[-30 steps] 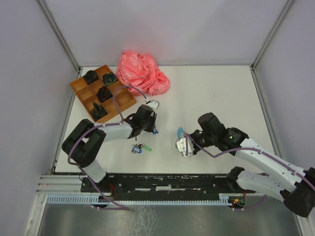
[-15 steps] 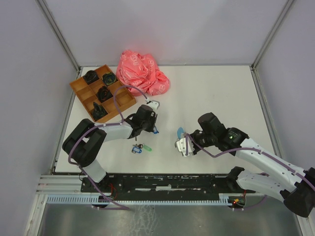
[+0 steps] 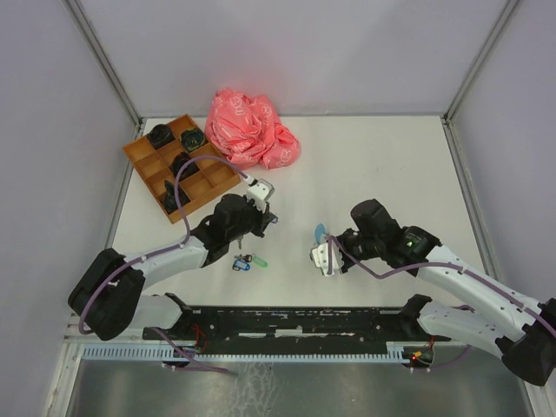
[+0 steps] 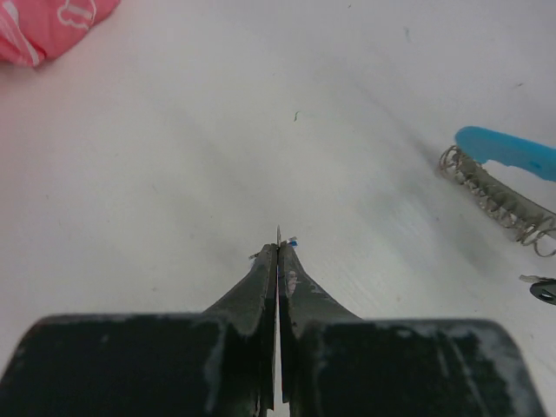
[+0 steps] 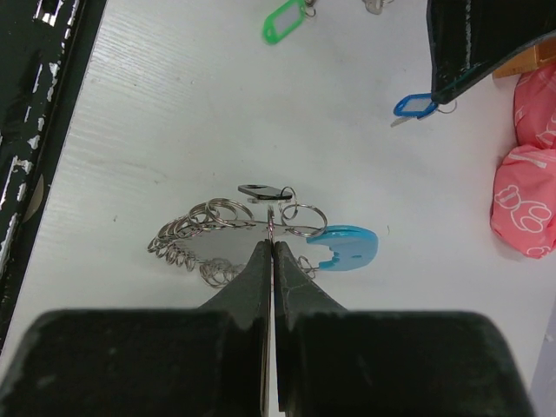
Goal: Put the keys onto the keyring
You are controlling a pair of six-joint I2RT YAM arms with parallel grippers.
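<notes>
left gripper (image 4: 278,248) is pinched fully closed, with just a thin metal sliver and a speck of blue poking out at the tips. in the right wrist view we see the blue-tagged key (image 5: 415,106) right at its tip. right gripper (image 5: 271,245) is clamped tight on the rim of the keyring (image 5: 208,213), up above the table (image 3: 382,165) between the arms. a black-tagged key (image 5: 256,189) touches the ring's far side, we can't tell if it's threaded. green-tagged key (image 3: 260,261) lies loose near the left arm.
</notes>
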